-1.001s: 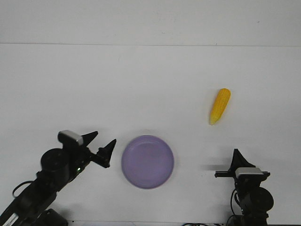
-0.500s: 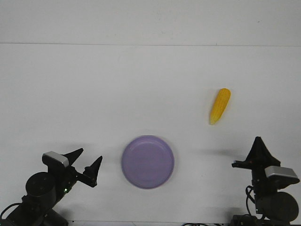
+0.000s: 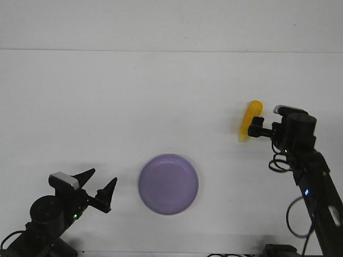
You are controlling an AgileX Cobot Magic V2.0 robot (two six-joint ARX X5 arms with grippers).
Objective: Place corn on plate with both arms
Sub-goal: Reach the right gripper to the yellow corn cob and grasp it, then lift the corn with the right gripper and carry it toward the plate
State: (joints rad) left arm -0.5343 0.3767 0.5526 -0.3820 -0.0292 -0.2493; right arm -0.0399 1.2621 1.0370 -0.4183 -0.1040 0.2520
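Right gripper (image 3: 256,128) at the corn (image 3: 250,121), open; left gripper (image 3: 98,185) with fingers spread, holding nothing, beside the plate (image 3: 168,184). Corn lies on the white table (image 3: 134,96), long axis near vertical in view, pointed end toward the robot.

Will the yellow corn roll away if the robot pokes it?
Probably a bit. The corn is round and lies flat on the bare table, so a sideways nudge from the right gripper could roll it. It tapers, so it would likely curve. It looks stiff, not floppy.
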